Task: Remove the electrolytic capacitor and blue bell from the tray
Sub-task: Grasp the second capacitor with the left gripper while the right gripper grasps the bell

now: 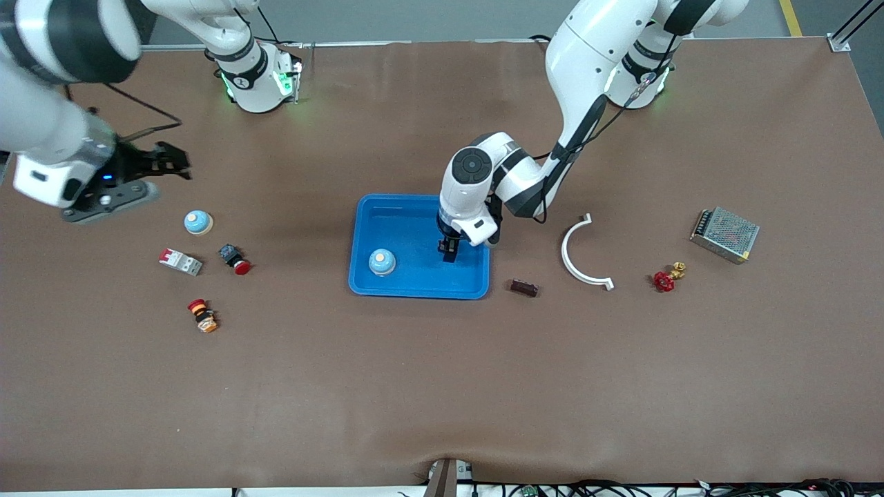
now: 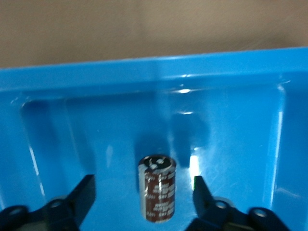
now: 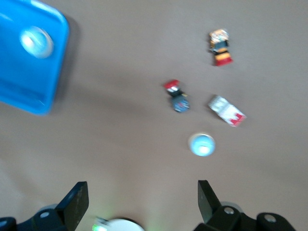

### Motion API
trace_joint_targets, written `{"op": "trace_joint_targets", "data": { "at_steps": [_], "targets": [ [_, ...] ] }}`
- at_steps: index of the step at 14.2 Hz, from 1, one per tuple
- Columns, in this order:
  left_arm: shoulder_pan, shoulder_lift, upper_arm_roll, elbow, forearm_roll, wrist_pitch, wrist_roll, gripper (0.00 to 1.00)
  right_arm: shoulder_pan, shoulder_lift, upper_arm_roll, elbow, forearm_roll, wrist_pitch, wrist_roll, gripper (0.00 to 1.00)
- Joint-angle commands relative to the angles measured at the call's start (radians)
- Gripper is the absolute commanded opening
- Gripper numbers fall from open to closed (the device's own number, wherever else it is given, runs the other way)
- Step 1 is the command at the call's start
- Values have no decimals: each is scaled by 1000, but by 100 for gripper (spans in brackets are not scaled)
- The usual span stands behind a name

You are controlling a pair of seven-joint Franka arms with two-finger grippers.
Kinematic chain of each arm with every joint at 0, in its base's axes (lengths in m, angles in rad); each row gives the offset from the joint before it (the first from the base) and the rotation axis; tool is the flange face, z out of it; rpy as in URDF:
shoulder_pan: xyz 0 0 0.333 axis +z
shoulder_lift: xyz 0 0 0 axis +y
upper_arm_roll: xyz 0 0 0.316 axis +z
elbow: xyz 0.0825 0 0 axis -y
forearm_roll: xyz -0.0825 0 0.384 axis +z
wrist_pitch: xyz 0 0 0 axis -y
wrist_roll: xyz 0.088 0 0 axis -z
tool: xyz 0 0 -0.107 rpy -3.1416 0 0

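While two bells show, one bell (image 1: 382, 261) sits in the blue tray (image 1: 394, 217) at frame centre and a second bell (image 1: 198, 222) mid-left. One capacitor (image 2: 157, 187) stands between the left gripper's (image 1: 449, 252) spread fingers; right gripper (image 1: 169, 162) gapes empty, upper left.

A robotics lab bench is showing here: two white arms are standing bolted along one edge of a brown-covered table (image 1: 442, 386), their bases glowing green. Electrical parts are lying about, a breaker (image 1: 180, 261), a metal power supply (image 1: 724, 235), push buttons (image 1: 235, 259), while cables are trailing along the edge nearest the front camera.
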State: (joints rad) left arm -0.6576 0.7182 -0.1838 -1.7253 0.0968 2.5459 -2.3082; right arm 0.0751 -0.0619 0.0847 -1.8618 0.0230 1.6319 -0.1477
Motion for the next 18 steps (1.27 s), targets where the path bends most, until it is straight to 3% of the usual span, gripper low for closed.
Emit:
{"op": "trace_joint_targets", "data": {
  "at_steps": [1, 7, 12, 14, 18],
  "targets": [
    [-11, 12, 12, 18, 53, 16, -16, 0, 127, 60, -14, 49, 40, 49, 233, 100],
    [4, -9, 10, 15, 89, 4, -8, 0, 302, 238, -14, 50, 67, 308, 555, 100],
    [91, -127, -12, -2, 73, -154, 105, 0, 348, 376, -14, 55, 83, 494, 649, 100],
    [189, -167, -89, -45, 73, -180, 162, 0, 385, 433, -16, 61, 78, 558, 683, 100],
    [510, -281, -305, -224, 73, -179, 306, 0, 397, 494, -16, 82, 69, 600, 703, 100]
  ]
}}
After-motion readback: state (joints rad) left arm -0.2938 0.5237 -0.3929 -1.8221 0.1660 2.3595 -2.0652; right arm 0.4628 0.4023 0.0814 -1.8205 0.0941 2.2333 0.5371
